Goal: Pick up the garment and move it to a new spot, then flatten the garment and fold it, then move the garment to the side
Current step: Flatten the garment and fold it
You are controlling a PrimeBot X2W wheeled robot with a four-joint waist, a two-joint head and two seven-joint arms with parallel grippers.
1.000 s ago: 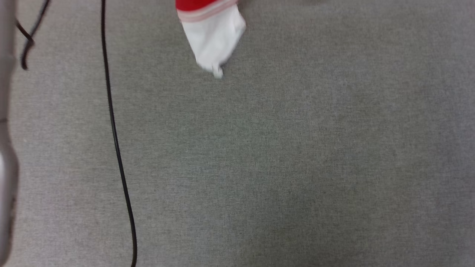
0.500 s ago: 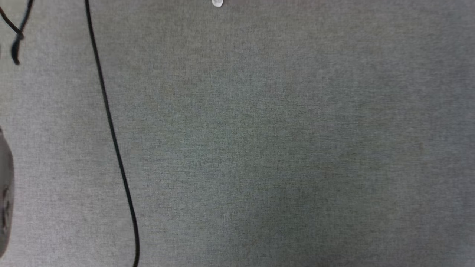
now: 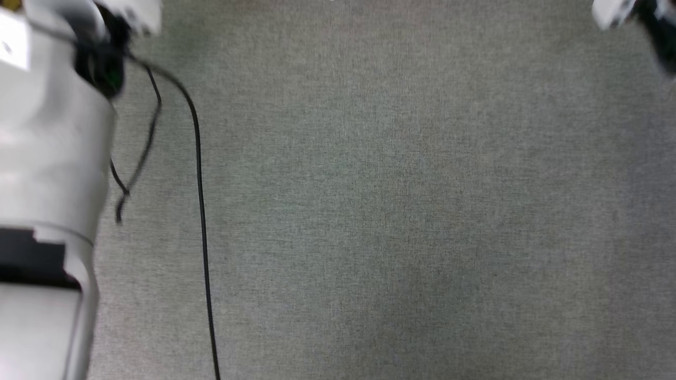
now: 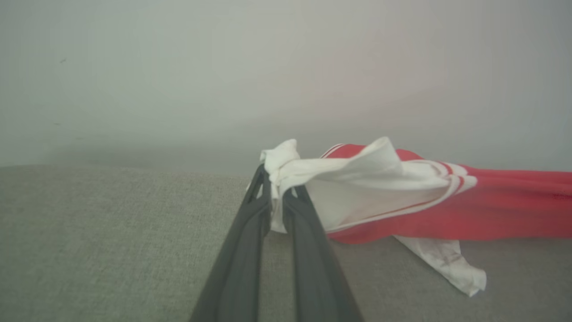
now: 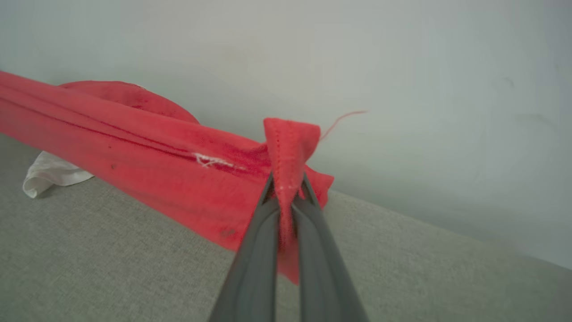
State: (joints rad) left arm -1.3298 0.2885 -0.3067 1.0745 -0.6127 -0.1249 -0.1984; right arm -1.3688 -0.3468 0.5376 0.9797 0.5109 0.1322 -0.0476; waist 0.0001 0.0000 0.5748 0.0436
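Observation:
In the left wrist view the garment [image 4: 469, 214], red with white sleeves and striped trim, stretches off to the right above the grey surface. My left gripper [image 4: 277, 181] is shut on a bunched white sleeve end. A second white flap [image 4: 451, 264] droops onto the surface. In the right wrist view the garment [image 5: 134, 147] runs away to the left as a red band. My right gripper [image 5: 288, 185] is shut on a red hemmed corner that sticks up between its fingers.
The head view looks down on a grey fabric surface [image 3: 396, 211]. A black cable [image 3: 200, 211] runs down its left side beside my pale left forearm [image 3: 47, 158]. Part of my right wrist [image 3: 649, 21] shows at the top right corner. A pale wall [image 4: 268, 67] stands behind the surface.
The garment's white sleeve has slipped out past the top of the head view. My pale left forearm has come in at the left and my right wrist at the top right.

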